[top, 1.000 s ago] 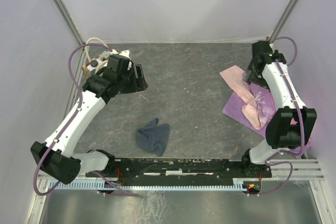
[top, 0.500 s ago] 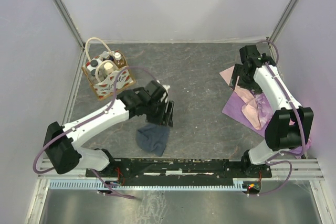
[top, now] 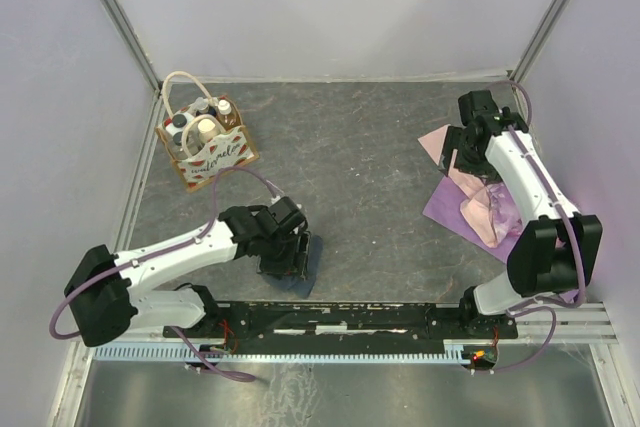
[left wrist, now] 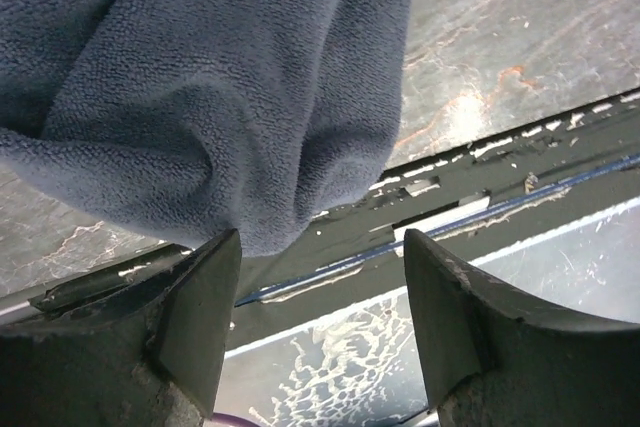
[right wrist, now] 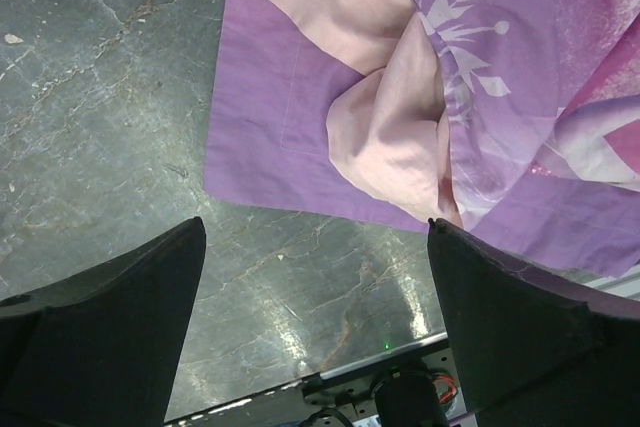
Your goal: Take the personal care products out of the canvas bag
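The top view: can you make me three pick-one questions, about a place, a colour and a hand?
1. Where is the canvas bag? A) far left corner B) near right corner C) middle
2. What colour is the cloth at the left hand? A) yellow B) dark grey C) green
3. The left hand is: A) shut on a bottle B) shut on the bag C) open
Answers: 1A, it stands far back on the left; 2B, the wrist view shows grey fleece; 3C, its fingers stand apart.
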Robot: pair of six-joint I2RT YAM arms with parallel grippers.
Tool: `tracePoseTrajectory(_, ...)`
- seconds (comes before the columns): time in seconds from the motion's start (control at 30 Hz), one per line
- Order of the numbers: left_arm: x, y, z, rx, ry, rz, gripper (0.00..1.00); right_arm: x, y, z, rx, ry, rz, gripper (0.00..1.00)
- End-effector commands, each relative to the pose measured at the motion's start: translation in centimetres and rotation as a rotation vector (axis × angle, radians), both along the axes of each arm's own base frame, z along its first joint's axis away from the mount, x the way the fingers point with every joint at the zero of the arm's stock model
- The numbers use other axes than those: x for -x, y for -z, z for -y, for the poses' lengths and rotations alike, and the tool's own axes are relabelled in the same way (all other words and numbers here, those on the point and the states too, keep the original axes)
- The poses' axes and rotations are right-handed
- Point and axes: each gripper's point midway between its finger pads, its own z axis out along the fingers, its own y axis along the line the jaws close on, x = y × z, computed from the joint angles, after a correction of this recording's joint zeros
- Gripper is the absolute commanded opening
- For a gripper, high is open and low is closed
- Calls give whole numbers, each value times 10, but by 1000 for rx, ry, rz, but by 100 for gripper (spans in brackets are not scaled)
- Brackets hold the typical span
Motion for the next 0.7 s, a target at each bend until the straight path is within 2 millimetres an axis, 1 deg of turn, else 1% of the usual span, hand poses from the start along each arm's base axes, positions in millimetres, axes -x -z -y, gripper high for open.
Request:
tracePoseTrajectory(0.0, -8, 10, 4, 0, -74, 17, 73, 0, -15, -2, -13, -17, 53, 100)
tracePoseTrajectory(0.07, -8, 22, 1, -33, -88, 4, 73, 1, -17, -1, -12, -21, 55, 100)
tracePoseTrajectory(0.17, -11, 33, -2, -68, -114, 0, 75, 4, -13, 1, 4, -19, 45, 100)
tracePoseTrajectory(0.27, -15, 39, -5, -88, -144, 4, 80, 11, 2, 10, 43, 31, -17, 100)
tracePoseTrajectory(0.33, -21, 40, -14, -96, -191, 2, 81, 17, 17, 15, 49, 57, -92, 100)
tracePoseTrajectory(0.43, -35, 38, -35, -74, -296, -2, 82, 22, 43, 16, 25, 84, -188, 100)
tracePoseTrajectory(0.5, -44, 35, -54, -76, -362, 4, 82, 24, 56, 17, -13, 105, -203, 100)
tracePoseTrajectory(0.57, -53, 32, -74, -81, -429, 10, 82, 25, 69, 16, -93, 141, -212, 100)
tracePoseTrajectory(0.67, -74, 18, -95, -54, -558, 48, 87, 29, 85, 27, -124, 201, -259, 100)
